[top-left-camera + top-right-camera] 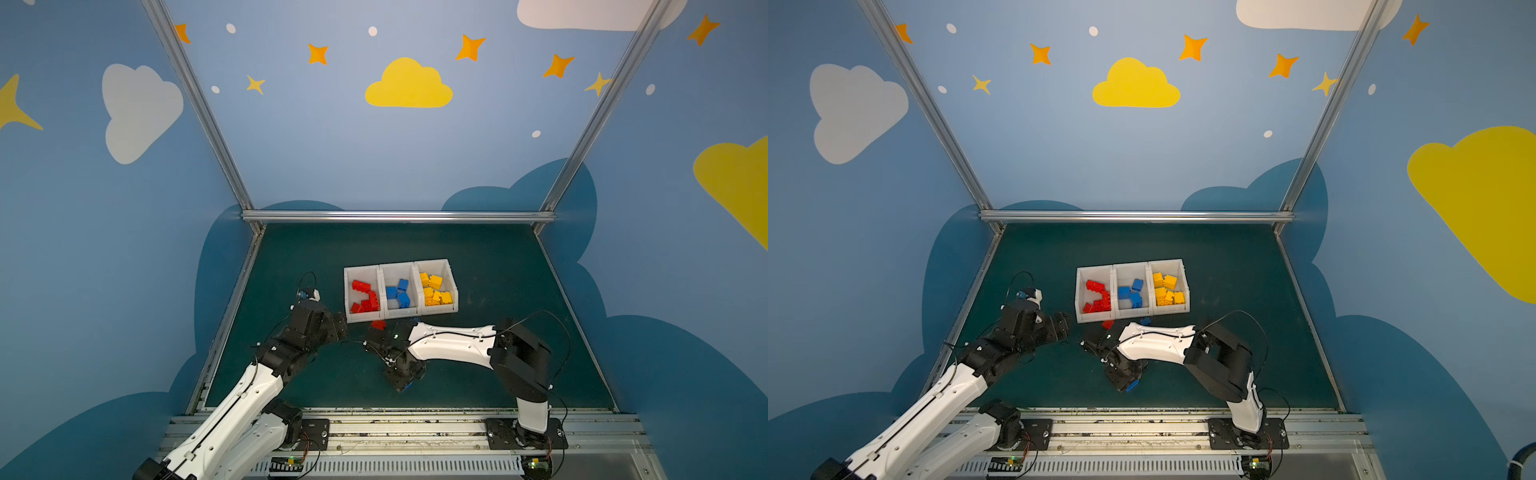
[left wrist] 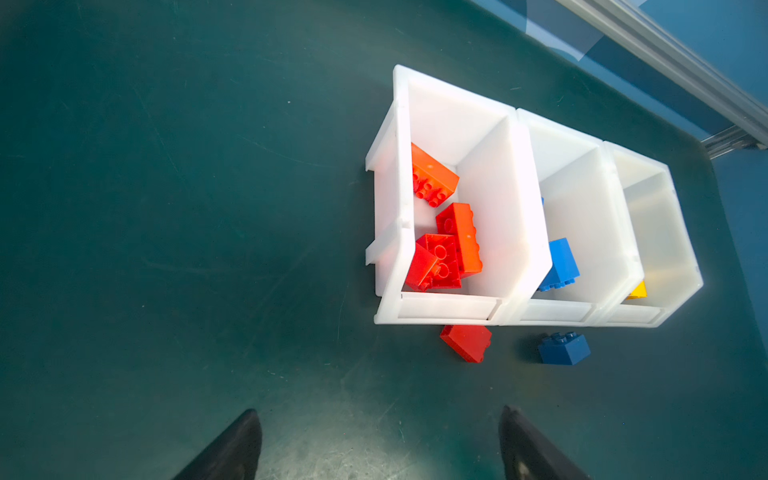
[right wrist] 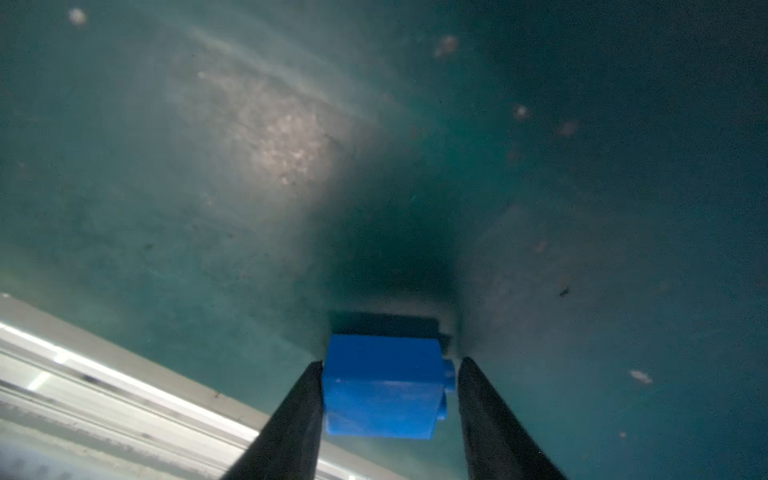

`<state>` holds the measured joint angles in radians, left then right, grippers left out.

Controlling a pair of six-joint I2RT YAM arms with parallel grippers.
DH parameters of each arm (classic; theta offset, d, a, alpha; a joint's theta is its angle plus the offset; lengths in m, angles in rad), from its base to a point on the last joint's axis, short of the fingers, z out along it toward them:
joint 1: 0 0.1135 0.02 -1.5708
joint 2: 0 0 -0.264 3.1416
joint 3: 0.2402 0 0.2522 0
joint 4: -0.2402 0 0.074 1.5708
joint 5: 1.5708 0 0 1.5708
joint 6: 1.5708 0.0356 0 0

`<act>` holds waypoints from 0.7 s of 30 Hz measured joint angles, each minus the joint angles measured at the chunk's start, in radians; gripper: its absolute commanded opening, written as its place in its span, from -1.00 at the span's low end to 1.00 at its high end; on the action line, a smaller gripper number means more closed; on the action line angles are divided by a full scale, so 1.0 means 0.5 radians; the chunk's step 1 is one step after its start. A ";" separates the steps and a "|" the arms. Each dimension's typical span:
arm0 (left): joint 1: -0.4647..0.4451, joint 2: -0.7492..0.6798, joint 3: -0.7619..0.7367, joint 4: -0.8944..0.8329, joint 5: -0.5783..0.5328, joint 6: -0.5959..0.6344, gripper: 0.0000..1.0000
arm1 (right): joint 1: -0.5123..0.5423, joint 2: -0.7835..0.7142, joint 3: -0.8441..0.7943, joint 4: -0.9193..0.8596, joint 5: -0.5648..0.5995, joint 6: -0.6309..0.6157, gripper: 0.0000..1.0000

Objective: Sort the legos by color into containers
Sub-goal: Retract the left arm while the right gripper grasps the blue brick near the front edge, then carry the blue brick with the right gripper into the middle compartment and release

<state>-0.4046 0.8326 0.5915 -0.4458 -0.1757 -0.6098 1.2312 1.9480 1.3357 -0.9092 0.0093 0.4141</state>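
Right wrist cam: right gripper (image 3: 390,363) pinched a blue brick (image 3: 382,386) by its sides, prob for the middle bin (image 1: 397,268); left gripper (image 2: 378,411) hung wide, empty.

Glossy plastic blue brick (image 3: 386,386), smooth white plastic bins (image 2: 449,309); matt, scuffed green mat (image 2: 166,208)
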 measured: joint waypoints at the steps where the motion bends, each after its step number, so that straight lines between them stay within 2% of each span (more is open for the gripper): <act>1: 0.000 0.006 0.000 0.000 0.001 0.000 0.78 | 0.001 0.007 0.000 -0.001 0.001 0.001 0.13; 6: 0.003 0.013 -0.002 0.011 0.002 0.000 0.78 | 0.002 0.029 -0.002 -0.001 0.000 0.015 0.00; 12: 0.011 0.030 -0.002 0.024 0.007 0.001 0.78 | 0.002 0.028 -0.001 -0.002 0.001 0.033 -0.31; 17: 0.025 0.037 -0.024 0.050 0.017 0.001 0.79 | -0.026 0.023 0.002 -0.008 -0.006 0.021 -0.34; 21: 0.053 0.042 -0.024 0.060 0.038 0.007 0.80 | -0.144 -0.027 0.008 -0.046 -0.005 -0.034 -0.34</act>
<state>-0.3779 0.8536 0.5793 -0.4160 -0.1566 -0.6064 1.1591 1.9347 1.3396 -0.9321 0.0067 0.3973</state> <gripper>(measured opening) 0.896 0.440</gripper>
